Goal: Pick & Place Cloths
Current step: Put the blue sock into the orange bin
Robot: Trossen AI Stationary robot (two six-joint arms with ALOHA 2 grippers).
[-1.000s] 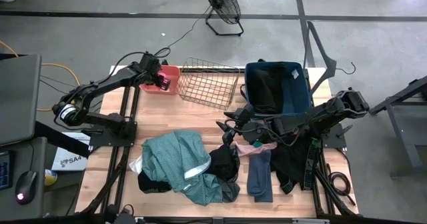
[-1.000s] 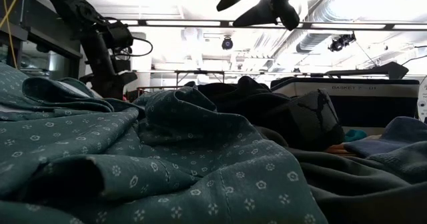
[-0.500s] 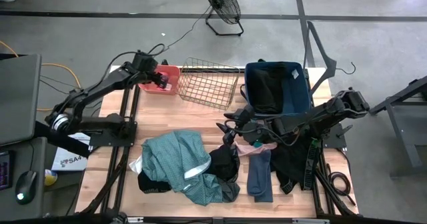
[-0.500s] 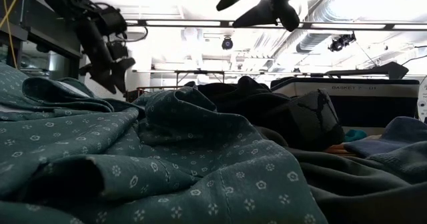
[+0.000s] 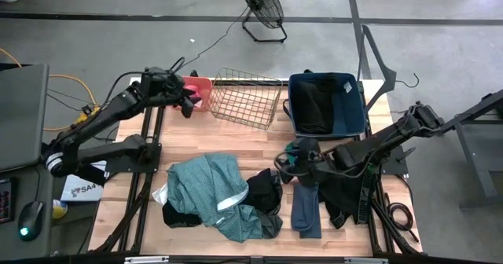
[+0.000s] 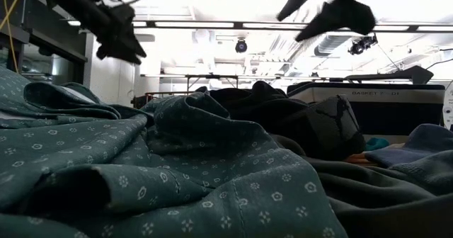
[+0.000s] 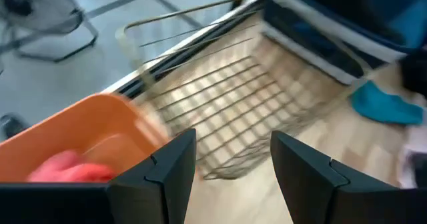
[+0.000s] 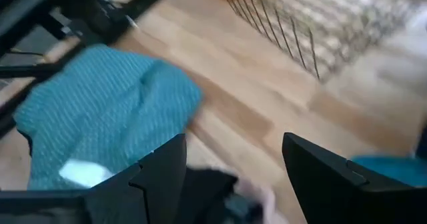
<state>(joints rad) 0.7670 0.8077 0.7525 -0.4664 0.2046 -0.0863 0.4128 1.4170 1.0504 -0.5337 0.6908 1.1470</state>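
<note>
The large teal cloth (image 5: 206,187) lies crumpled on the table's near left part, with black cloths (image 5: 264,190) against it. A blue-grey piece (image 5: 306,209) and another black cloth (image 5: 343,195) lie to its right. A small teal piece (image 7: 387,105) lies on the wood near the dark blue bin (image 5: 355,121), which holds a black cloth (image 5: 316,105). A pink piece (image 7: 63,167) lies in the coral tub (image 5: 203,85). My left gripper (image 5: 187,103) (image 7: 233,136) is open, raised beside the tub. My right gripper (image 5: 288,160) (image 8: 233,141) is open above the table's middle.
A wire basket (image 5: 246,97) stands at the far edge between the coral tub and the blue bin. Bare wood (image 5: 236,138) lies between the basket and the cloth pile. A wire hanger (image 5: 385,64) rests at the far right corner. In the low view, teal cloth (image 6: 141,174) fills the foreground.
My left gripper has risen by the coral tub and kept open. My right gripper has drawn back toward the table's right edge, from above the bare wood to above the small pieces beside the black cloths. The cloths have stayed where they were.
</note>
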